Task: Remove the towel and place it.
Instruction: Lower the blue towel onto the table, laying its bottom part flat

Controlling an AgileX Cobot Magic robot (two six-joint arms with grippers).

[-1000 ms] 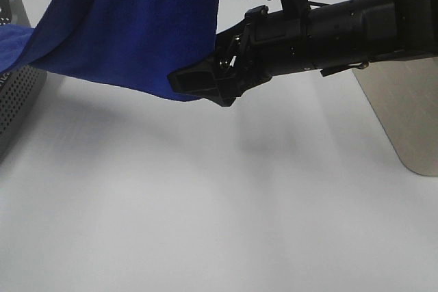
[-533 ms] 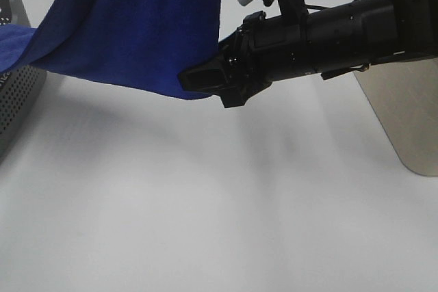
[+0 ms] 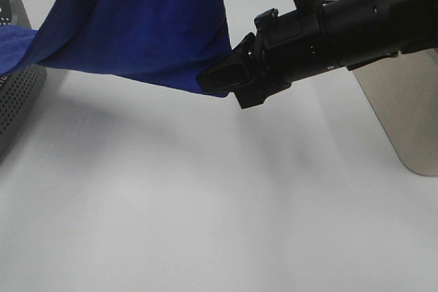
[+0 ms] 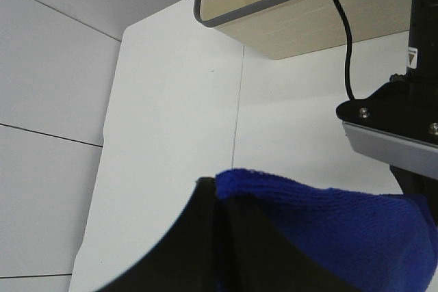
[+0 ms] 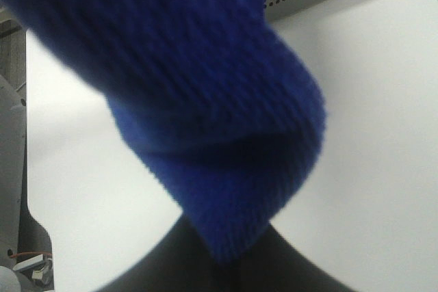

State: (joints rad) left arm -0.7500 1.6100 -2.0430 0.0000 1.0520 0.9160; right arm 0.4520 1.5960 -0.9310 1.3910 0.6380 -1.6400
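Far left, the grey perforated basket [image 3: 15,100] sits at the table [image 3: 205,223] edge, and the towel [image 3: 137,25] has one end trailing over it while the rest hangs in the air as a broad blue sheet. In the left wrist view the left gripper [image 4: 217,200] looks clamped on a fold of cloth. Mid-scene, the right gripper [image 3: 217,80] is pinched tight on the lower corner, cloth bunched between its fingers. Far right stands the beige basket [image 3: 404,114]. This looks like the carry step: towel lifted, not yet placed. Next, both arms need to travel together, keep the sheet taut and pull the trailing end free. Compared with a second ago, the right gripper has shifted slightly rightward, staying at about the same height.
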